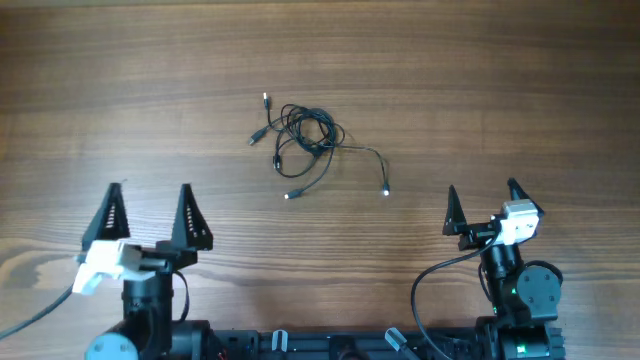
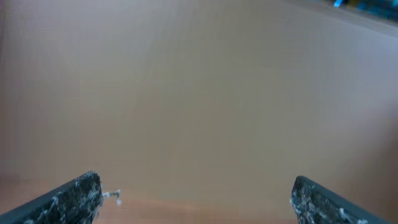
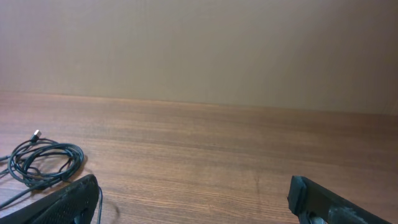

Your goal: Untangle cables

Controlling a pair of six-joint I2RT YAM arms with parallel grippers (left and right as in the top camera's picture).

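Observation:
The cables (image 1: 305,137) lie in a tangled black bundle on the wooden table, a little left of centre in the overhead view, with loose plug ends trailing toward the front. My left gripper (image 1: 149,211) stands open near the front left, well short of the bundle. My right gripper (image 1: 482,197) stands open at the front right, with nothing between its fingers. In the right wrist view the cables (image 3: 42,162) show at the far left, beyond my right gripper (image 3: 194,194). The left wrist view shows my left gripper (image 2: 196,196) spread wide over a blurred surface, and no cables.
The wooden table (image 1: 500,90) stretches around the bundle on all sides. One plug end (image 1: 386,189) lies nearest the right arm. The arm bases and their thick black leads sit along the front edge.

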